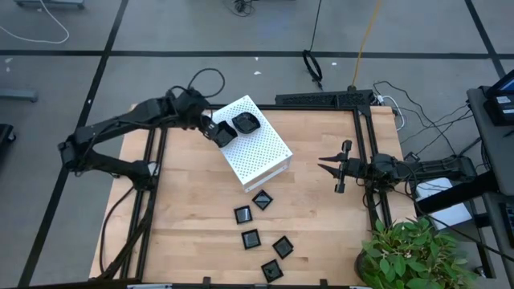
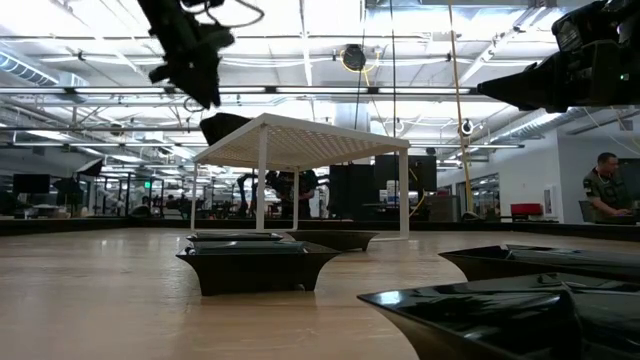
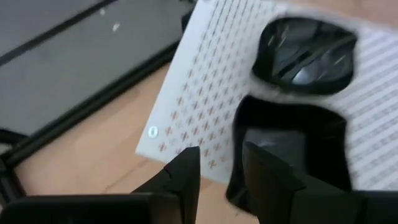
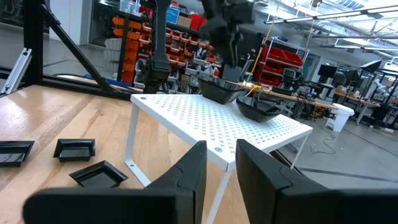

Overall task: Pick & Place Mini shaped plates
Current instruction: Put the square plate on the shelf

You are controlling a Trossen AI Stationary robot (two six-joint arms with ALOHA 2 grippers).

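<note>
A white perforated box [image 1: 261,152] stands on its legs at the table's middle. One mini shaped plate, rounded and glossy black [image 1: 246,123], rests on the box's top. My left gripper [image 3: 221,171] is over the box's far left corner, part open at a squarish black plate [image 3: 292,143]. Several more plates [image 1: 262,199] lie flat on the wood nearer the front edge. At the table's right edge my right gripper [image 4: 221,163] points level toward the box, open, with nothing between its fingers. My left gripper has let go of the squarish plate at one side of its rim [image 3: 237,163]. One finger [image 3: 270,180] is over the dish's inside and the other [image 3: 186,177] is outside it. The fingers slant down from the table's far left. The plate is tilted at the box's top [image 4: 219,89]; whether it touches the box, I cannot tell.
A potted plant [image 1: 409,253] fills the near right corner. Black frame rails [image 1: 321,99] run along the table's far and side edges. Bare wood lies left of the box and toward the near left. A person [image 2: 603,185] sits far off in the room.
</note>
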